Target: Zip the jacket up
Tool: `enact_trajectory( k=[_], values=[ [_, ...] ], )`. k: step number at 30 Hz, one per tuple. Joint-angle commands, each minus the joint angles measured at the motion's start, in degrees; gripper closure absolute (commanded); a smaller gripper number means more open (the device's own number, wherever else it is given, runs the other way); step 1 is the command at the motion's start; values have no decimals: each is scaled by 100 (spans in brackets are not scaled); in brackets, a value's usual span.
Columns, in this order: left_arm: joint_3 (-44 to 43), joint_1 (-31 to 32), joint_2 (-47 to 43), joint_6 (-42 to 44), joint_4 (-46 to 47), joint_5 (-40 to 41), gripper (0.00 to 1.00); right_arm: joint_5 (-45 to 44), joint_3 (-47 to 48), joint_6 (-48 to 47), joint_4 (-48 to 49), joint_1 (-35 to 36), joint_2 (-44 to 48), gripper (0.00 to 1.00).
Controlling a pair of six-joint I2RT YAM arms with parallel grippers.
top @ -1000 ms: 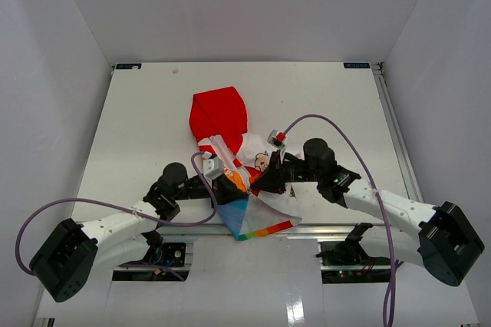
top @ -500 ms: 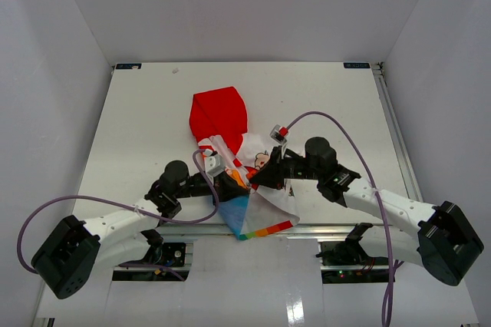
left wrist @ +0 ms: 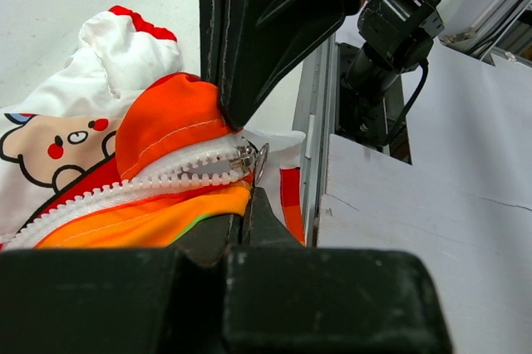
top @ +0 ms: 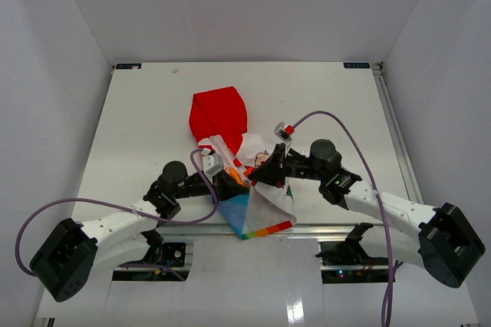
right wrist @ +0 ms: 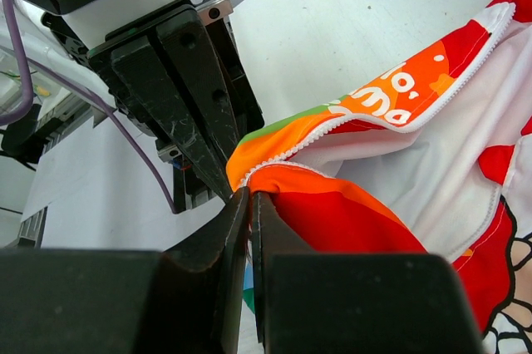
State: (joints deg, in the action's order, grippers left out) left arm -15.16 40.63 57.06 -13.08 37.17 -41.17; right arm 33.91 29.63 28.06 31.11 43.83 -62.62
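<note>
The jacket (top: 244, 160) lies near the table's front edge, with its red hood (top: 219, 112) pointing away and its rainbow hem (top: 259, 226) hanging over the edge. My left gripper (top: 229, 183) is shut on the orange fabric (left wrist: 170, 117) of the jacket's bottom edge, just under the white zipper and its metal slider (left wrist: 243, 155). My right gripper (top: 258, 176) is shut on the facing orange-red edge (right wrist: 332, 204). The two grippers' tips meet almost tip to tip. In the left wrist view, the right gripper's fingers (left wrist: 266, 30) come down onto the slider area.
The table's metal front rail (top: 330, 227) runs just under the hem. White walls enclose the table on three sides. My left gripper's body and cable (right wrist: 166, 80) fill the left of the right wrist view.
My right wrist has shifted slightly to the right and back, drawing the fabric a little tauter. The left gripper has hardly moved. Both stay shut on the jacket.
</note>
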Motion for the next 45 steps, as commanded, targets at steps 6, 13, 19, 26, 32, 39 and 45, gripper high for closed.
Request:
enact_trajectory(
  k=[6, 13, 19, 26, 32, 39, 45],
  values=[
    [171, 59, -319, -319, -201, -417, 100, -29, -150, -162, 566, -76, -205, 85],
    [170, 59, -493, -589, -151, -479, 100, -352, -266, -407, 5, -76, 8, 73],
    [92, 51, -279, -564, -220, -505, 100, -786, -282, -483, -610, -76, 554, 66],
    [22, 59, -144, -502, -342, -494, 100, -1644, -98, -566, -1603, -64, 1256, 61],
    [13, 59, -80, -493, -334, -506, 100, -2114, 175, -741, -2276, 290, 1597, 66],
    [28, 59, -46, -461, -357, -515, 100, -3982, 626, -989, -3063, 1952, 1702, 69],
    [28, 52, -17, -452, -349, -537, 100, -4918, 909, -1044, -3471, 2669, 1245, 70]
  ],
)
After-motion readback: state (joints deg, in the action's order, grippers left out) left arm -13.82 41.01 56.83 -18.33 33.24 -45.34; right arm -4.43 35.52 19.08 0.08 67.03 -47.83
